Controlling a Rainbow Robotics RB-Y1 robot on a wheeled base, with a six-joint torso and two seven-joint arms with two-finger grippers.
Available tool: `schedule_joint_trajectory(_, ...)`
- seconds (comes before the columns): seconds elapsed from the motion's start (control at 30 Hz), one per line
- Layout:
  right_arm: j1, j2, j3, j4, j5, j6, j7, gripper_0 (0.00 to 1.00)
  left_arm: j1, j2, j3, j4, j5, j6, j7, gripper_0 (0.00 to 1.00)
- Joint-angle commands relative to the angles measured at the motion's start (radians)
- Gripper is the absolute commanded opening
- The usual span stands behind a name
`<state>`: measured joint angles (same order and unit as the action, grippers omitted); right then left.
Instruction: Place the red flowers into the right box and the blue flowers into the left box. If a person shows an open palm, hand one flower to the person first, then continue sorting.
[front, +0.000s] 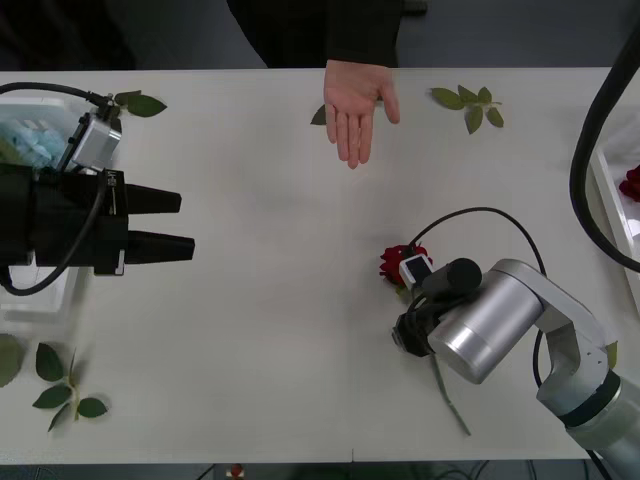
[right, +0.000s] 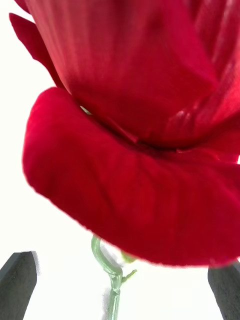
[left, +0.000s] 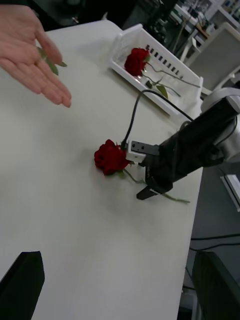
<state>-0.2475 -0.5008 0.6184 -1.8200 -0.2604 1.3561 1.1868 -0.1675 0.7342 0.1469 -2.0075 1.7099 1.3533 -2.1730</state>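
1 red flower (front: 394, 263) lies flat on the desk (front: 270, 330), stem under the right hand (left: 150, 192). A second red flower (left: 135, 61) lies in the right box (left: 150, 47). The person's open palm (front: 353, 105) faces up at the desk's far edge.

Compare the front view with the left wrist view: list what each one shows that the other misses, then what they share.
Front view alone: the left gripper, open near the left box holding blue flowers, and loose leaf sprigs. Left wrist view alone: a rose lying whole inside the right box. Both: the person's open palm and the right gripper over the stem of a red rose lying on the table.
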Motion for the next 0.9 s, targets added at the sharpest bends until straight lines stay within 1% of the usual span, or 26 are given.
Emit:
schedule_joint_trajectory(0.03,-0.013,0.004,0.009,-0.010,0.003,-0.006,-0.047,1.00,-0.061,-0.085,0.043,-0.016,-0.033,0.089,-0.002,0.86)
schedule_joint_trajectory(0.17,-0.013,0.005,0.015,0.001,0.003,-0.015,-0.050,1.00,-0.083,-0.141,0.068,0.003,-0.038,0.167,0.007,0.86)
schedule_joint_trajectory(0.3,-0.013,0.008,0.017,0.018,0.003,-0.031,-0.053,1.00,-0.084,-0.148,0.077,0.006,-0.049,0.179,0.009,0.86)
schedule_joint_trajectory(0.33,-0.013,0.008,0.017,0.021,0.003,-0.031,-0.052,0.93,-0.084,-0.150,0.076,0.006,-0.052,0.179,0.009,0.86)
schedule_joint_trajectory(0.37,-0.015,0.008,0.017,0.021,0.004,-0.031,-0.053,0.81,-0.086,-0.148,0.076,0.006,-0.052,0.181,0.009,0.87)
schedule_joint_trajectory(0.4,-0.013,0.010,0.018,0.022,0.004,-0.031,-0.053,0.58,-0.084,-0.148,0.077,0.006,-0.050,0.181,0.009,0.86)
schedule_joint_trajectory(0.43,-0.013,0.010,0.018,0.022,0.004,-0.031,-0.053,0.24,-0.084,-0.148,0.080,0.006,-0.050,0.181,0.009,0.86)
schedule_joint_trajectory(0.47,-0.013,0.008,0.018,0.022,0.004,-0.031,-0.053,0.13,-0.084,-0.148,0.082,0.006,-0.050,0.181,0.009,0.86)
schedule_joint_trajectory(0.53,-0.013,0.010,0.020,0.022,0.004,-0.031,-0.052,0.00,-0.084,-0.148,0.085,0.006,-0.050,0.181,0.009,0.86)
schedule_joint_trajectory(0.9,-0.013,0.005,0.020,0.025,0.001,-0.035,-0.055,0.00,-0.084,-0.148,0.089,0.006,-0.050,0.181,0.013,0.86)
